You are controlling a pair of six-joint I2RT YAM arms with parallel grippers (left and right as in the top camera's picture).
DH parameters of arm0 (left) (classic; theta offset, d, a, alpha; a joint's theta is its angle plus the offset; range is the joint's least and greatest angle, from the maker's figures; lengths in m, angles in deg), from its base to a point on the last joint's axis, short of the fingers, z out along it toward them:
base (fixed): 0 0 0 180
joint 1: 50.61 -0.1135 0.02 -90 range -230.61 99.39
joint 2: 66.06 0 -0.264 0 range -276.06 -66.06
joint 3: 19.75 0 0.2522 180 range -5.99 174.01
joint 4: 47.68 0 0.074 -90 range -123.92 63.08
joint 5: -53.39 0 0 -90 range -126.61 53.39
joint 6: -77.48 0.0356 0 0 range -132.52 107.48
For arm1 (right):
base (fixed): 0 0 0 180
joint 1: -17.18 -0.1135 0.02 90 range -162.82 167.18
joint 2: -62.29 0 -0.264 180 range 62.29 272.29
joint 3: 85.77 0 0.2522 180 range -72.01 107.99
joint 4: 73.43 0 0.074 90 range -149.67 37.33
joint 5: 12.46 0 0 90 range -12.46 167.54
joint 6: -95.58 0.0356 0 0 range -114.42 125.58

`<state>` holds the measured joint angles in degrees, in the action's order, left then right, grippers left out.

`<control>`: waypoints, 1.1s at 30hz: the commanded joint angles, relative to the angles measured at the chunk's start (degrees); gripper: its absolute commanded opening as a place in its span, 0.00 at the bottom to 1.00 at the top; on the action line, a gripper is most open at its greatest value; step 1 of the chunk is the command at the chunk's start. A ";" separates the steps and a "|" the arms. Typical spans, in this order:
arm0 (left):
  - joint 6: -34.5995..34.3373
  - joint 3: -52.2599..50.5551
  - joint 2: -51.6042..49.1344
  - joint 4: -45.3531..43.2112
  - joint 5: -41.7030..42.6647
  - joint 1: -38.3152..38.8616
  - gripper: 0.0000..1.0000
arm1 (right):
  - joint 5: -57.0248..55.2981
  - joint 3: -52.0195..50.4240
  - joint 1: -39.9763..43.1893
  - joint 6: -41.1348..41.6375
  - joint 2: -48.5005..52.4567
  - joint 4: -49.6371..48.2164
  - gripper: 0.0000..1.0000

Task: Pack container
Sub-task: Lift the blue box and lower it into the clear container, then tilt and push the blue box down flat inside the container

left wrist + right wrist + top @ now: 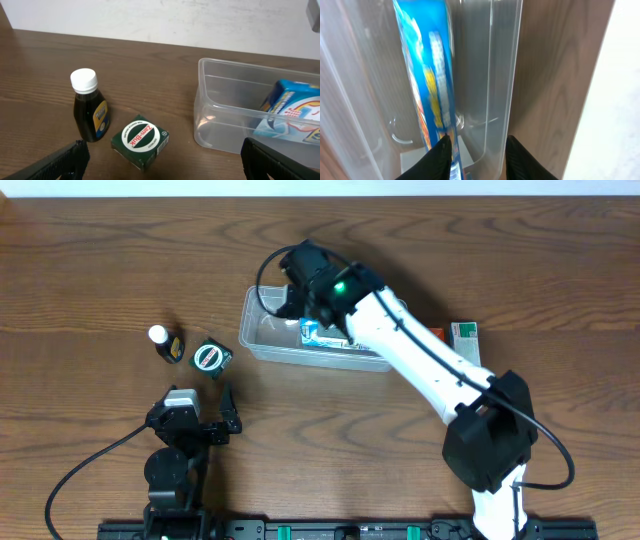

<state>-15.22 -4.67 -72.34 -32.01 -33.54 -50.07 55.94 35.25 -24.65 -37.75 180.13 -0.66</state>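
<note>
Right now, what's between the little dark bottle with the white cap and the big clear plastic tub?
A small green square box, shown in the left wrist view.

container (256, 340): clear see-through plastic tub, rectangular, rounded corners, rimmed | state: no lid on, open top, walls glossy | pose: upright, flat on its base, long side running across the overhead view | place: on brown wooden worktop (100, 260), near centre, toward far edge | contents: blue-and-white box (312, 332) inside, tilted
</note>
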 commanded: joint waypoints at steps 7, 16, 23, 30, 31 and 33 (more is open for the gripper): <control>0.96 -1.09 0.07 1.73 0.79 -0.24 0.98 | 1.60 0.42 2.93 18.45 -4.04 -1.38 0.17; 0.96 -1.09 0.07 1.73 0.81 -0.24 0.98 | 21.86 -1.05 11.87 34.07 -2.36 0.81 0.01; 0.96 -1.09 0.07 1.73 0.79 -0.26 0.98 | 27.91 -1.27 9.79 32.59 -1.64 2.60 0.01; 0.96 -1.09 0.07 1.73 0.79 -0.24 0.98 | 28.11 -1.60 8.15 33.33 2.05 6.23 0.01; 0.96 -1.09 0.07 1.73 0.79 -0.24 0.98 | 28.15 -1.60 7.98 33.44 2.51 7.39 0.01; 0.96 -1.09 0.07 1.73 0.79 -0.24 0.98 | 28.13 -1.60 7.19 33.05 2.84 10.27 0.01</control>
<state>-15.22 -4.67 -72.34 -32.01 -33.54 -50.07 83.19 34.20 -16.67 -5.53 181.55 7.84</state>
